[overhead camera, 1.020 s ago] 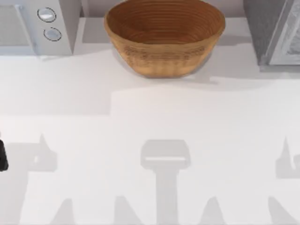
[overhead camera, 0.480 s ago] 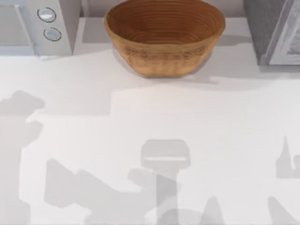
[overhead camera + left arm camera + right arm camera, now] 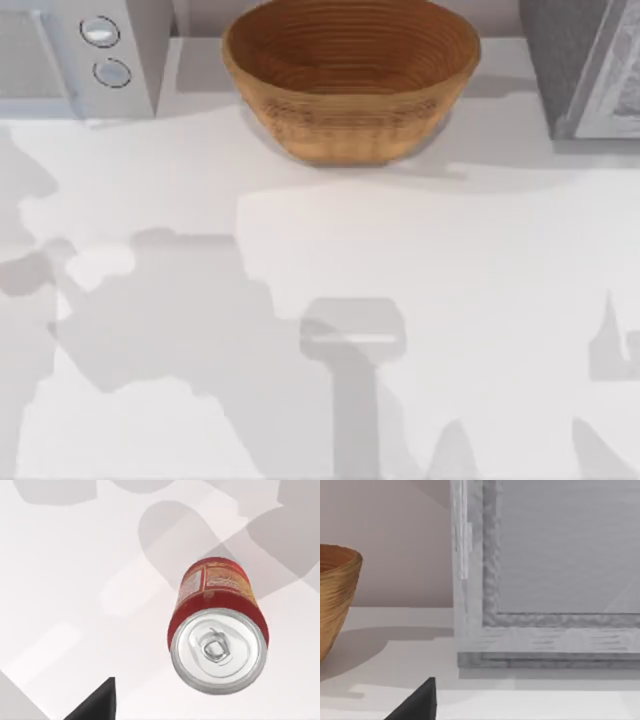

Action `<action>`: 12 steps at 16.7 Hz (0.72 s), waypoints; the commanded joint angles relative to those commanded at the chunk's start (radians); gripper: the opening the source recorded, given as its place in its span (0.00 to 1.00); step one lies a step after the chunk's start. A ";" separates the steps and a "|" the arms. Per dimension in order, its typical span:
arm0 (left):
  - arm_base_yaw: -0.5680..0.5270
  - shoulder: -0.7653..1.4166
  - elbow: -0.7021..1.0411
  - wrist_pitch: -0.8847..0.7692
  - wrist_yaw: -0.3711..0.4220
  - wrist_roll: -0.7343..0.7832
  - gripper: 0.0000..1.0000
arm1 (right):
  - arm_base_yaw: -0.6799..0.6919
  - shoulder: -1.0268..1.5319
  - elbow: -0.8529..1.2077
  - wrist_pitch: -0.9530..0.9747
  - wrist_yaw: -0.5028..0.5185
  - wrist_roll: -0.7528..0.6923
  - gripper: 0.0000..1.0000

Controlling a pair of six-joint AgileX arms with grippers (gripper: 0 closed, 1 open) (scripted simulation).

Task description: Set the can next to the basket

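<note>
Basket (image 3: 337,600): tan, woven, cut by the frame edge, stood on white table (image 3: 395,655). Grey framed appliance (image 3: 550,575) stood beside it, apart. Dark finger tip (image 3: 417,705) showed at the frame's lower edge.

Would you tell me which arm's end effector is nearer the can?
Left: its wrist camera looks down on the upright can close below. The right wrist faces the grey appliance instead.

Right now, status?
Left wrist above the can, upright on white table, unheld. Basket at table's far edge. Right arm idle near grey appliance.
</note>
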 joint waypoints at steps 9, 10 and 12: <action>0.030 0.189 0.156 -0.119 0.000 0.107 1.00 | 0.000 0.000 0.000 0.000 0.000 0.000 1.00; 0.025 0.186 0.153 -0.117 0.000 0.106 1.00 | 0.000 0.000 0.000 0.000 0.000 0.000 1.00; 0.027 0.191 0.136 -0.099 0.000 0.104 1.00 | 0.000 0.000 0.000 0.000 0.000 0.000 1.00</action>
